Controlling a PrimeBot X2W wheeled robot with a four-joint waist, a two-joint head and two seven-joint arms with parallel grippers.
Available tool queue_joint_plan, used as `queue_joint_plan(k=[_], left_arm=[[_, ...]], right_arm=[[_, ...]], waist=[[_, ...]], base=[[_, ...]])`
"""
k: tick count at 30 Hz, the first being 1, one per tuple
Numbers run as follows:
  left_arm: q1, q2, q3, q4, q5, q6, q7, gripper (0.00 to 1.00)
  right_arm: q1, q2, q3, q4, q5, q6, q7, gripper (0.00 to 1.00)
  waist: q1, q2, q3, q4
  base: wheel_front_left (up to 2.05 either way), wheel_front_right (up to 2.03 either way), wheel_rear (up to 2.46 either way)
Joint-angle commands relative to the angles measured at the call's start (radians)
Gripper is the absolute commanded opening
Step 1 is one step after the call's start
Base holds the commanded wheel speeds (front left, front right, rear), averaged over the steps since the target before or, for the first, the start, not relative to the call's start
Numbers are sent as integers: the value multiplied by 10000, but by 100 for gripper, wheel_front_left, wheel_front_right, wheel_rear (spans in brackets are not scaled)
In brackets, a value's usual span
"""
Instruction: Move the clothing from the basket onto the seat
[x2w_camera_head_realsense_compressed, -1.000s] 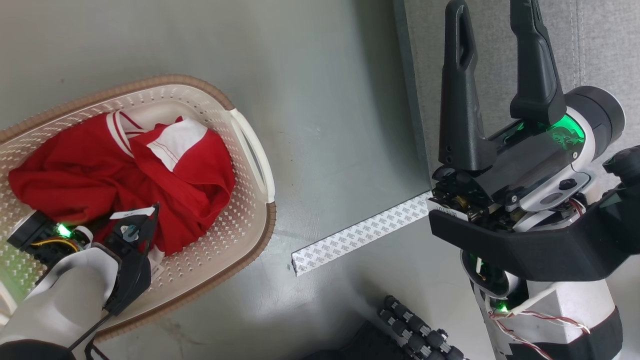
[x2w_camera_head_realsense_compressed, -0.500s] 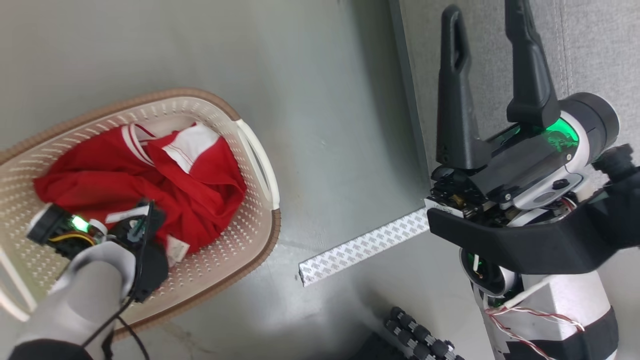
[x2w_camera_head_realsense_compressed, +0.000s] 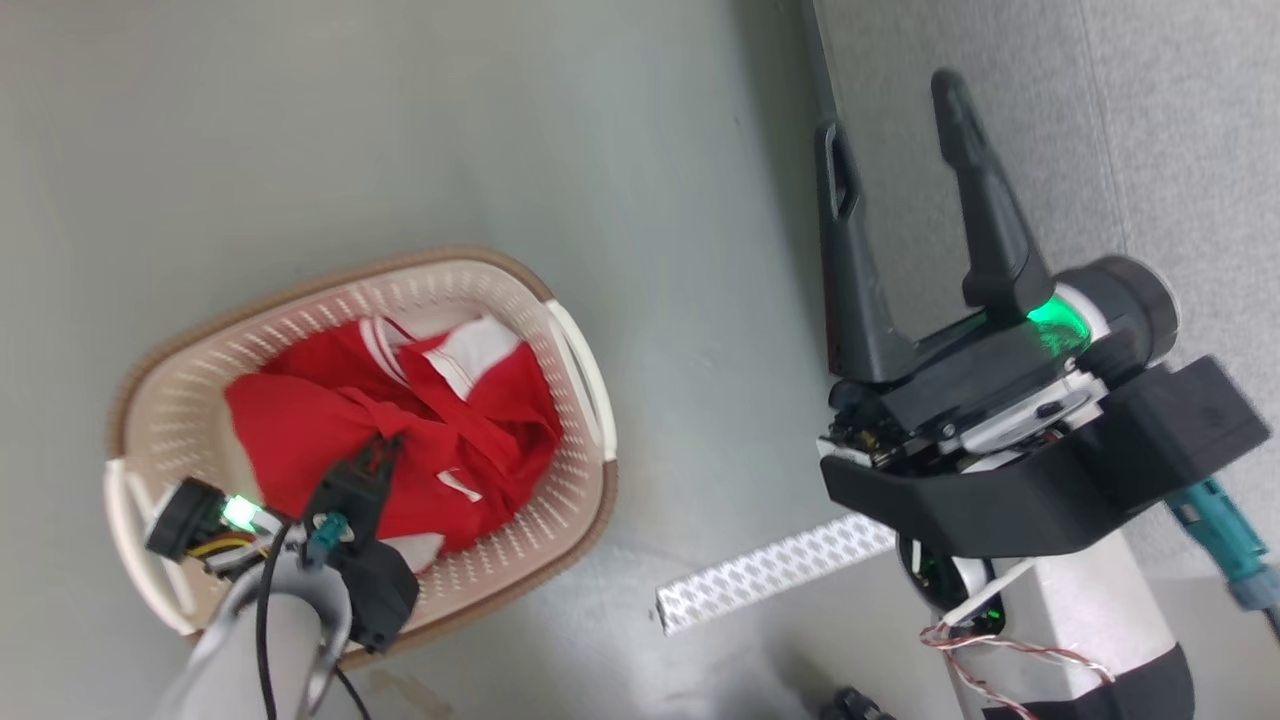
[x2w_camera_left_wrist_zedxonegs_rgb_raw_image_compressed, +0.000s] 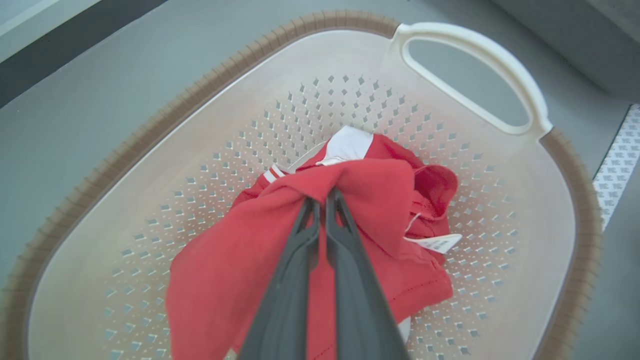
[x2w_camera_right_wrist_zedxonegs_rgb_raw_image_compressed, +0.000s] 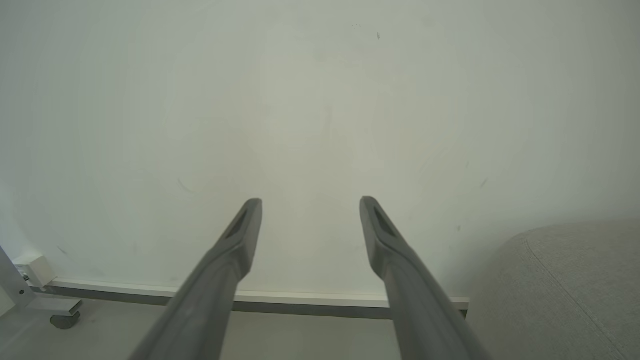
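The cream basket (x2w_camera_head_realsense_compressed: 180, 400) with its brown rim stands on the floor at the lower left of the head view. Red clothing (x2w_camera_head_realsense_compressed: 470, 440) with white panels lies bunched inside it. My left gripper (x2w_camera_head_realsense_compressed: 385, 450) reaches down into the basket. In the left wrist view its two fingers meet at the left gripper (x2w_camera_left_wrist_zedxonegs_rgb_raw_image_compressed: 322, 196), shut on a raised fold of the red clothing (x2w_camera_left_wrist_zedxonegs_rgb_raw_image_compressed: 385, 200) above the perforated basket (x2w_camera_left_wrist_zedxonegs_rgb_raw_image_compressed: 240, 100). My right gripper (x2w_camera_head_realsense_compressed: 890, 110) hovers open and holds nothing, beside the grey seat (x2w_camera_head_realsense_compressed: 1150, 130). Its fingers spread wide at the right gripper (x2w_camera_right_wrist_zedxonegs_rgb_raw_image_compressed: 310, 202), with the seat (x2w_camera_right_wrist_zedxonegs_rgb_raw_image_compressed: 565, 295) at the lower right.
A white patterned strip (x2w_camera_head_realsense_compressed: 770, 570) lies on the grey floor between the basket and the seat. The basket's white handle (x2w_camera_left_wrist_zedxonegs_rgb_raw_image_compressed: 470, 55) faces the seat. A pale wall with a baseboard (x2w_camera_right_wrist_zedxonegs_rgb_raw_image_compressed: 310, 300) and a metal leg on a caster (x2w_camera_right_wrist_zedxonegs_rgb_raw_image_compressed: 35, 295) stand ahead of the right arm.
My left gripper has shut on the red clothing, which now bunches toward its fingers. The whole head picture has shifted, so the camera moved. The right gripper stays open.
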Motion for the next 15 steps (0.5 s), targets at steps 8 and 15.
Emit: queue_joint_plan(k=[8,15], left_arm=[[1661,-136,285,-2365,-802,282,-59,0],[2620,-255,595,-3749,-1280,194,-59,0]], right_arm=[[867,-1,-131,821,-477,8,-8,100],[1549,-225,-118,1303,-558,8,-8,100]], waist=[[1,1,-1979,1221],[1,1,-2974,1656]], base=[[0,0,0],[0,0,0]])
